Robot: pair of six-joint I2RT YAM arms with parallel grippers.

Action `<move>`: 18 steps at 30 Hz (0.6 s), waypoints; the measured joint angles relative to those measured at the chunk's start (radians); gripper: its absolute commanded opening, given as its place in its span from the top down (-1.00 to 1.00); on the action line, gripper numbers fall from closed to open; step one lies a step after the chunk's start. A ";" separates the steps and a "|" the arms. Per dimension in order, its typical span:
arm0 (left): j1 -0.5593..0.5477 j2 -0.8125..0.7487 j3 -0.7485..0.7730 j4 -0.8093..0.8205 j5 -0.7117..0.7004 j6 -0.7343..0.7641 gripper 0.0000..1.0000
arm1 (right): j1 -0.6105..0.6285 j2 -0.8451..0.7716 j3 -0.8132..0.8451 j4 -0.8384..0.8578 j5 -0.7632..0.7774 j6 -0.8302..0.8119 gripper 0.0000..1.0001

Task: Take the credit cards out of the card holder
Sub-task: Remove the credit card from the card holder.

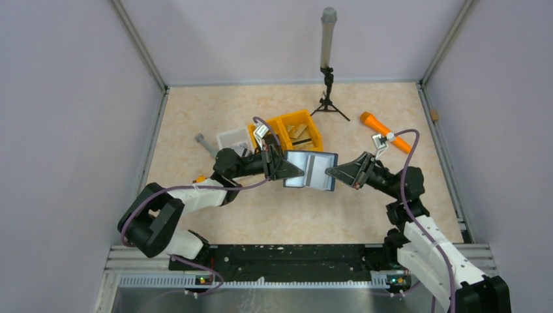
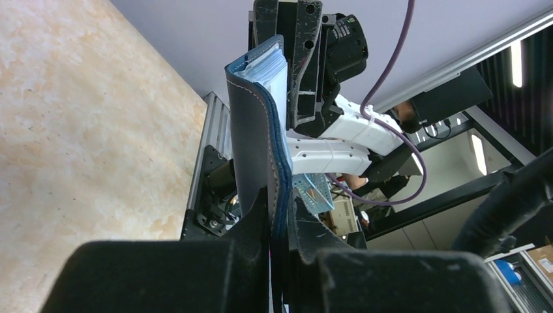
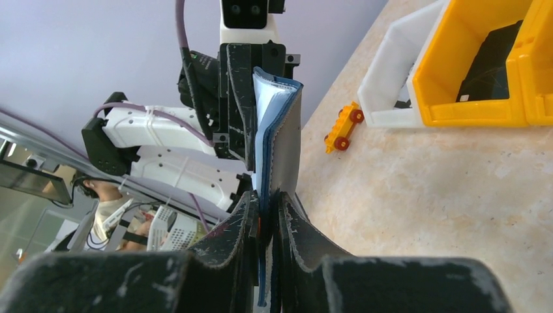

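The left gripper and the right gripper are each clamped on an opposite edge of the card holder. They hold it spread open between them over the worktop, with its pale inner faces up. Just beyond it sits a yellow bin. Farther back, a small tripod stands near the rear wall.

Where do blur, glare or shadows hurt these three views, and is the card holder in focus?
Top external: even diffuse light, faint shadows, no glare; the card holder is small but crisp. Left wrist: the left gripper up close is a dark blur, the strip lights blow out. Right wrist: the right gripper is likewise soft, the yellow bin sharp.
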 measured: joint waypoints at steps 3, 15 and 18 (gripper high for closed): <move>0.000 0.002 0.000 0.014 0.004 -0.013 1.00 | 0.000 0.000 0.000 0.005 0.000 0.006 0.53; -0.031 0.005 0.007 0.063 0.015 -0.053 1.00 | 0.002 -0.002 -0.008 0.049 -0.044 0.043 0.98; -0.019 0.016 0.007 0.086 0.024 -0.070 1.00 | 0.002 -0.014 -0.008 0.046 -0.043 0.043 1.00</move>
